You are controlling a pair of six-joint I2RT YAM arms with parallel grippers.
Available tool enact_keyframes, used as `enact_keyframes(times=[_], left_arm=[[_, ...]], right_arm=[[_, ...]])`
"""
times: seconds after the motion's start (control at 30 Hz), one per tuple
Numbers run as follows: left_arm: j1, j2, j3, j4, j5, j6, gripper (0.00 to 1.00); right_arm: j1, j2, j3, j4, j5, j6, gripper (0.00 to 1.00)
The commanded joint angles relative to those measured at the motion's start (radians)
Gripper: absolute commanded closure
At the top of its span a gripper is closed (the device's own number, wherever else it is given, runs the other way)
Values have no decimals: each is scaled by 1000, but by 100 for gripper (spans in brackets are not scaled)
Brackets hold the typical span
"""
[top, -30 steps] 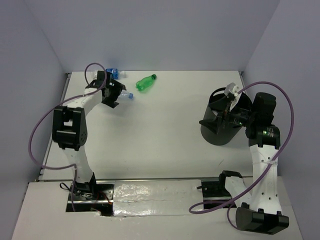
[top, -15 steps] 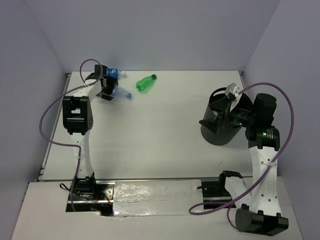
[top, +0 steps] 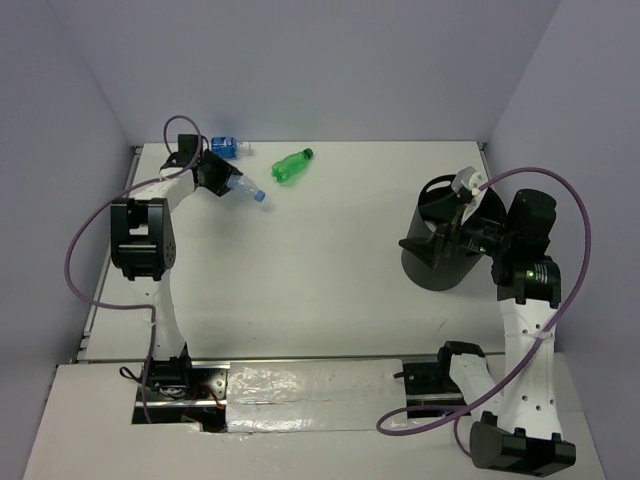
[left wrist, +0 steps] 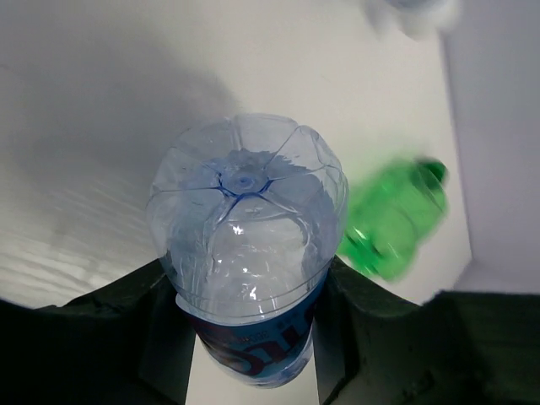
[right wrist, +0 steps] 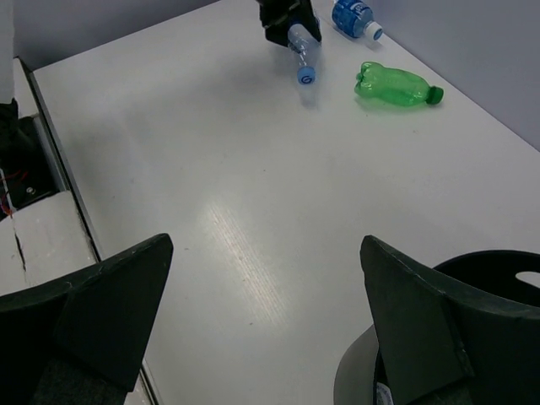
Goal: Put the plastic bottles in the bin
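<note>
My left gripper (left wrist: pixel 253 316) is shut on a clear plastic bottle with a blue label (left wrist: pixel 245 245), gripping it round the label with its base toward the camera. From above, the left gripper (top: pixel 213 174) is at the table's far left and the held bottle (top: pixel 243 188) sticks out to the right. A second clear bottle (top: pixel 228 147) lies just behind it. The green bottle (top: pixel 292 166) lies to the right, also the green bottle (left wrist: pixel 392 219). The black bin (top: pixel 440 255) stands at the right. My right gripper (right wrist: pixel 266 312) hangs open and empty by the bin's rim (right wrist: pixel 498 274).
The back wall runs right behind the far bottles. The left side wall is close to my left arm. Purple cables loop off both arms. A raised white ledge (right wrist: pixel 42 228) borders the table's near edge.
My left gripper has shut on the clear bottle, which now sits tilted in its jaws, and the arm has shifted a little. The right arm has barely moved.
</note>
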Motion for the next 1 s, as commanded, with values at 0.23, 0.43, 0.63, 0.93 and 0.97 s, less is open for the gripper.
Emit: enact_keyframes(times=[0.23, 0.43, 0.63, 0.93, 0.97], left_arm=[[-334, -421, -136, 699, 487, 209, 92], [-560, -427, -92, 933, 574, 272, 90], [-719, -273, 81, 902, 472, 349, 87], [-822, 0, 373, 967, 391, 275, 88], [-837, 29, 409, 956, 367, 297, 88]], right_arm=[[-67, -116, 83, 61, 79, 49, 0], [-101, -189, 165, 44, 201, 84, 0], [-104, -212, 260, -2, 243, 89, 0], [-104, -229, 313, -71, 238, 58, 1], [-104, -229, 298, -63, 238, 58, 0]])
